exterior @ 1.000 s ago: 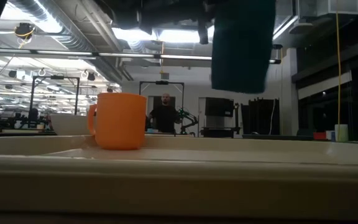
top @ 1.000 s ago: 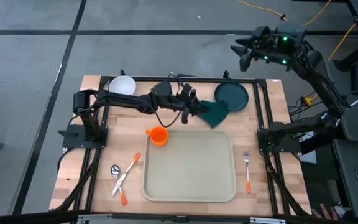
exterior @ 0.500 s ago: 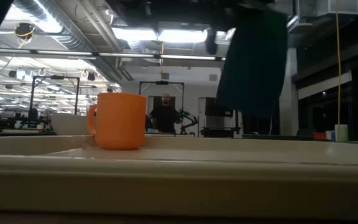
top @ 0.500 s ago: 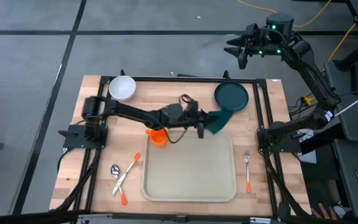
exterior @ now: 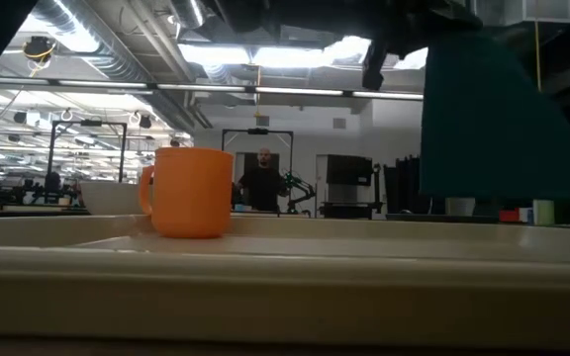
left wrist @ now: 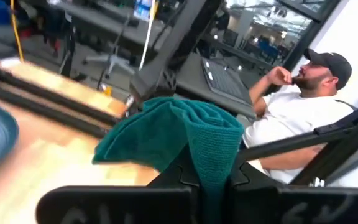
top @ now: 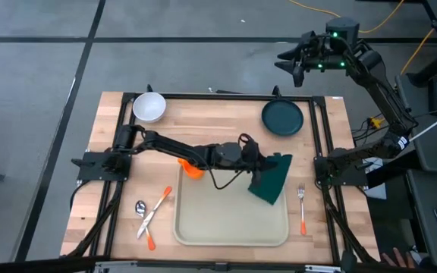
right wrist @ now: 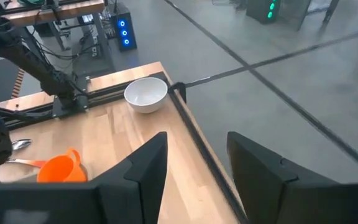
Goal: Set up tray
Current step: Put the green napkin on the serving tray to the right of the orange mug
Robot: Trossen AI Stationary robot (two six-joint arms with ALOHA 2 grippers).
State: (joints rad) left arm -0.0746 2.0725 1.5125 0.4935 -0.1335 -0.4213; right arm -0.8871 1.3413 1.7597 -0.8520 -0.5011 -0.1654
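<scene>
One beige rimmed tray; left gripper grips teal cloth, seemingly over it

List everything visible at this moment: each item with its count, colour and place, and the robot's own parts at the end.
tray: 1, beige, near middle of the table.
cloth: 1, dark teal, held above the tray's far right corner.
cup: 1, orange, in the tray's far left corner.
bowl: 1, white, far left of table.
plate: 1, dark teal, far right of table.
fork: 1, orange handle, right of the tray.
spoon: 1, metal, left of the tray.
knife: 1, orange handle, left of the tray, crossing the spoon.
person: 1, white shirt, seated beyond the table.
left gripper: shut on the cloth.
right gripper: open, raised beyond the table's far right corner.
</scene>
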